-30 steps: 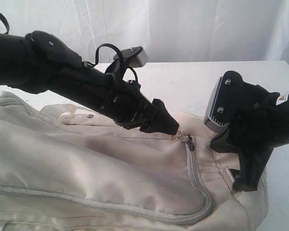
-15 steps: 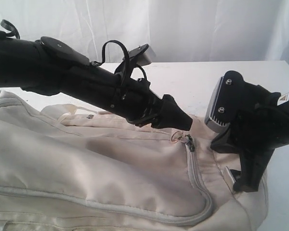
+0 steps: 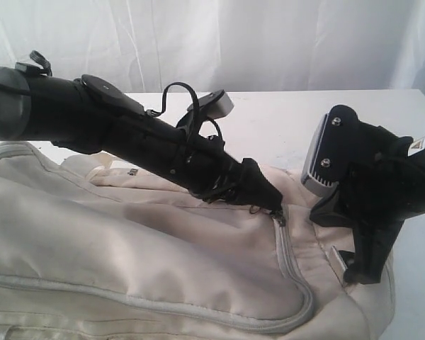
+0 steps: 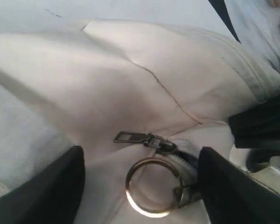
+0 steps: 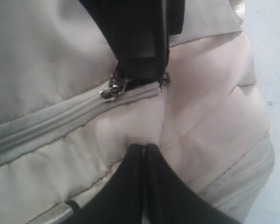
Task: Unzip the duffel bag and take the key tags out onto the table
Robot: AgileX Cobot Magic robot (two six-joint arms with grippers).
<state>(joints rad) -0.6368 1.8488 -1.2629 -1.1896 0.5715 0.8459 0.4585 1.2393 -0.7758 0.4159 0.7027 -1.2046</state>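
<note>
Lying zipped: cream duffel bag (image 3: pixel 127 241), grey zipper track (image 3: pixel 292 262).

Exterior view: low, near, facing across the duffel bag (image 3: pixel 127 255) and tabletop (image 3: pixel 290 117) toward a curtain (image 3: pixel 269 42).
Left wrist view: very close, above the zipper pull (image 4: pixel 133 138).
Right wrist view: close, above the bag's end.
Shared: zipper pull, all three.

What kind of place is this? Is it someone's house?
Probably a robot test room, not a house: a bare white table, a white curtain hung behind it, and a black robot's left arm and right arm over a cream duffel bag.
</note>
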